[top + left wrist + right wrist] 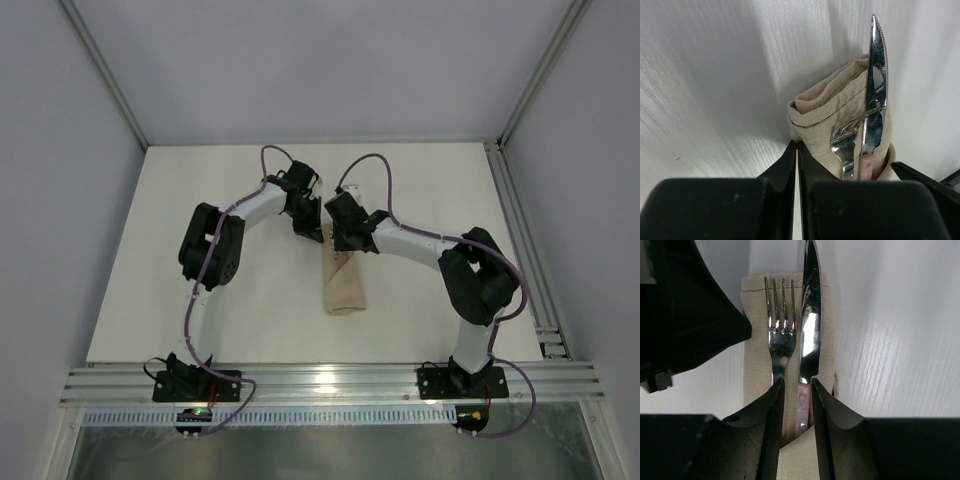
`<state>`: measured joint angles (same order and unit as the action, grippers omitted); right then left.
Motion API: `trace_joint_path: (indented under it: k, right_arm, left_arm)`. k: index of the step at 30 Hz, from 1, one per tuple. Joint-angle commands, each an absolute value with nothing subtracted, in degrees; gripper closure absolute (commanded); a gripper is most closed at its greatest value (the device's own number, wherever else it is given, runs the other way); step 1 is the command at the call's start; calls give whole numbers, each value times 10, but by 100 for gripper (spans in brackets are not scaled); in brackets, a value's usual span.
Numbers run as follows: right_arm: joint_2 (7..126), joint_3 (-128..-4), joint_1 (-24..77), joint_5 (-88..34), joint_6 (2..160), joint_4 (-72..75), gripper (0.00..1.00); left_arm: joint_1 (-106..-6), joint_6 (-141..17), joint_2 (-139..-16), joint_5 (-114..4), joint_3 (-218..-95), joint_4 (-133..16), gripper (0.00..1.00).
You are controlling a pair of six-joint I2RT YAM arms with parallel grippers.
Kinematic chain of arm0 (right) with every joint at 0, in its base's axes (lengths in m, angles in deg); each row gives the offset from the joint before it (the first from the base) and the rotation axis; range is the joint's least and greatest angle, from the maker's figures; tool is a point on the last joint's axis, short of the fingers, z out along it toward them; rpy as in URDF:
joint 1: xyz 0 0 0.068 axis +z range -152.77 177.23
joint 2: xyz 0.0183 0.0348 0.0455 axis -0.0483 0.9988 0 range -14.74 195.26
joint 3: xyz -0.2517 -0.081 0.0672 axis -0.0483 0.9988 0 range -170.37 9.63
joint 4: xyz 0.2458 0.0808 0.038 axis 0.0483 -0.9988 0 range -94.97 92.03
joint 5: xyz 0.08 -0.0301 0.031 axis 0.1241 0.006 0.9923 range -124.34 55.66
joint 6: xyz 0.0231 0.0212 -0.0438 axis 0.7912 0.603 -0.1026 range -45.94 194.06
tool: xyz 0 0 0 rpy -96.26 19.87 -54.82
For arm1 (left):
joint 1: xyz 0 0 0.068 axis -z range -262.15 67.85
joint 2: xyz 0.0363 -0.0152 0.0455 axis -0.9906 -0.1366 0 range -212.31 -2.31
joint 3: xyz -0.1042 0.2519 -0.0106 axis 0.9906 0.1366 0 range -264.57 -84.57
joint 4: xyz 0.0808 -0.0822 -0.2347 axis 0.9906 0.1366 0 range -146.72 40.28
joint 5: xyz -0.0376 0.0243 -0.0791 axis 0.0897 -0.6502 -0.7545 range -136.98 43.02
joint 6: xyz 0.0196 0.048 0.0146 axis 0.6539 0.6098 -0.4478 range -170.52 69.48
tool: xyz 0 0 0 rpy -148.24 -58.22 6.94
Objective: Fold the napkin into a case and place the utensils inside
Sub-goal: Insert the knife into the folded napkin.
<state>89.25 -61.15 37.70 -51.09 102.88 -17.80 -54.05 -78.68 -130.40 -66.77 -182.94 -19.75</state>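
From above, saw only the near end of the case [345,290] on the counter [270,320], rest hidden under both hands. Up close, made out fork [780,335] and knife [809,315] on it, handles cut off. Found left hand [797,150] closed, empty; right hand [797,390] slightly parted astride the knife handle.

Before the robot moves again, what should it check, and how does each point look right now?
1. Knife lying on the napkin: ok.
2. Fork beside the knife, pointing the same way: ok.
3. Right hand open, with the knife handle in the gap: ok.
4. Left hand shut, at the napkin's edge: ok.
5. Left hand free of the cloth: cannot tell.
6. Handles tucked into the napkin's fold: cannot tell.
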Motion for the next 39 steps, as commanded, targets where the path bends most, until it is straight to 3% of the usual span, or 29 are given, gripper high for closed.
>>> trace_joint_path:
  k: [1, 8, 16, 31, 39]
  right_arm:
    - [912, -638, 378, -503, 1025, -190, 68]
    - [928, -628, 378, -488, 1032, -192, 68]
    - [928, -618, 377, -497, 1039, -195, 96]
    - [863, -558, 402, -491, 1078, -212, 95]
    - [868, -656, 403, -537, 1017, -249, 78]
  left_arm:
    - [-544, -786, -1276, -678, -1826, -211, 100]
    - [-544, -786, -1275, -678, -1826, -210, 100]
    - [-544, -787, -1273, -671, -1826, -210, 100]
    - [-544, -786, -1272, -671, -1828, -212, 100]
    - [-544, -786, -1273, -676, -1827, -210, 100]
